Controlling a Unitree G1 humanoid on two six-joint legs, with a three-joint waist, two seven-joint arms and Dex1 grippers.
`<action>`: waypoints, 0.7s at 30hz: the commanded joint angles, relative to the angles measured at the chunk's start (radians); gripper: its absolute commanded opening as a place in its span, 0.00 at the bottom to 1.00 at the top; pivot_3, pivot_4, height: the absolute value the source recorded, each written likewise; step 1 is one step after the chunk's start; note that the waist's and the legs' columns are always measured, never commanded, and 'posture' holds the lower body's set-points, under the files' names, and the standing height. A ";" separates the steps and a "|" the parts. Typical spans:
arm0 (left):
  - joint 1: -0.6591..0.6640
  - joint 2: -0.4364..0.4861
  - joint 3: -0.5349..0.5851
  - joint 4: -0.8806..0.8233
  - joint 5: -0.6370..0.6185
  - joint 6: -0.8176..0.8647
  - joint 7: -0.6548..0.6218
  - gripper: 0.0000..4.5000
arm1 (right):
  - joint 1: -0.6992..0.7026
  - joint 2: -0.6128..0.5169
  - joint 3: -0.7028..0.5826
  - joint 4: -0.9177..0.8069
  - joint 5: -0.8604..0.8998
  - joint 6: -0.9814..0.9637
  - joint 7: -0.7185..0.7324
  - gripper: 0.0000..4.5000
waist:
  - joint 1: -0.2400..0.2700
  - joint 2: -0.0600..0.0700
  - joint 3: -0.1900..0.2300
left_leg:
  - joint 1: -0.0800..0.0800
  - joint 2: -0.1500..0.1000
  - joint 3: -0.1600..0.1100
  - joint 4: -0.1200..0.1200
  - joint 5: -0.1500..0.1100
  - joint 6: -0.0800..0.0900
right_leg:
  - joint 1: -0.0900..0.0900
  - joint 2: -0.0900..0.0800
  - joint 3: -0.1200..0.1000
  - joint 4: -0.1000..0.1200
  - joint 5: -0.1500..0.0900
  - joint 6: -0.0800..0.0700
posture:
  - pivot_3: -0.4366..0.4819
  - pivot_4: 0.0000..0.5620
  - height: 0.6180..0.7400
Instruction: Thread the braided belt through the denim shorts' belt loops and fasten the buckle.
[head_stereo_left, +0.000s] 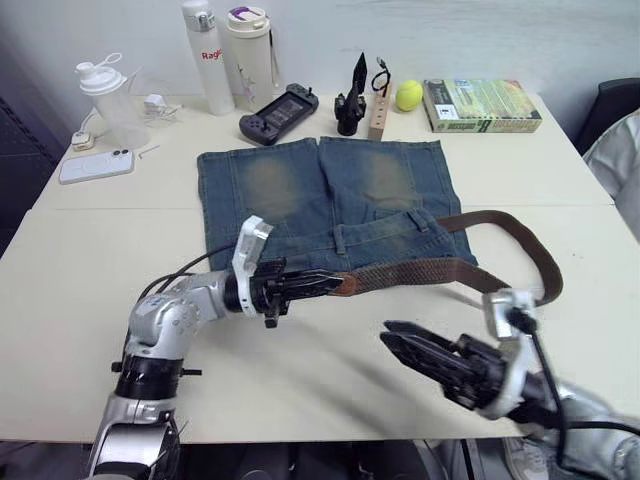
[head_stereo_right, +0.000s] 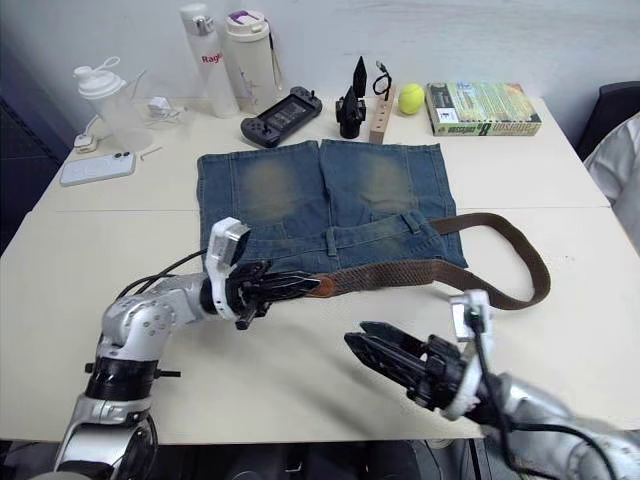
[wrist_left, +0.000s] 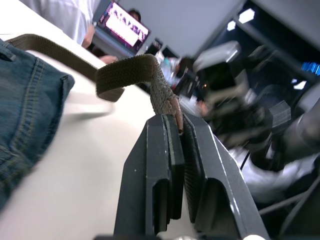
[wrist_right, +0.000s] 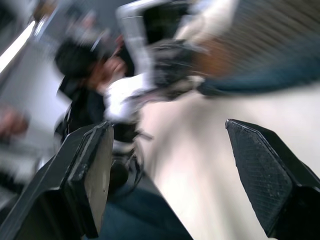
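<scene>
The braided belt (head_stereo_left: 440, 270) lies limp across the denim shorts (head_stereo_left: 325, 200) at frame centre, looping right; soft and floppy, it probably handles best near its tip. The left gripper (head_stereo_left: 325, 283) pinches that tip, while the right gripper (head_stereo_left: 400, 340) hangs spread over the counter (head_stereo_left: 90, 250), lower right.

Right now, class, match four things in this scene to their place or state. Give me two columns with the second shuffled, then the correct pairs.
Column one:
1. left gripper
2. right gripper
3. denim shorts
4. tennis ball

Column two:
A. spread flat in the middle of the table
B. open, holding nothing, above bare tabletop
C. at the far edge, beside the book
D. shut on the tip of the braided belt

Pairs: 1-D, 2-B, 3-A, 4-C
</scene>
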 joint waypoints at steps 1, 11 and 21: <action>0.025 -0.015 0.045 -0.087 -0.105 0.070 0.072 0.00 | 0.018 0.074 0.082 -0.007 -0.026 -0.075 -0.072 0.85 | 0.001 0.000 0.000 | 0.000 0.000 0.000 0.001 0.000 0.000 | 0.000 0.000 0.000 0.000 0.000 0.000 | 0.48 0.27 0.84; 0.048 -0.011 0.022 -0.122 -0.118 0.081 0.108 0.00 | -0.101 0.321 0.057 0.058 0.030 -0.335 -0.208 0.85 | 0.000 0.001 0.000 | 0.001 0.000 0.003 -0.001 0.000 0.000 | -0.003 0.002 0.004 0.001 0.000 0.000 | 0.48 0.27 0.84; 0.043 -0.010 0.014 -0.121 -0.110 0.075 0.122 0.00 | -0.098 0.304 0.089 0.060 -0.004 -0.330 -0.190 0.08 | 0.000 0.001 0.000 | 0.001 0.000 0.003 -0.001 0.000 0.000 | -0.003 0.002 0.005 0.001 0.000 0.000 | 0.48 0.27 0.84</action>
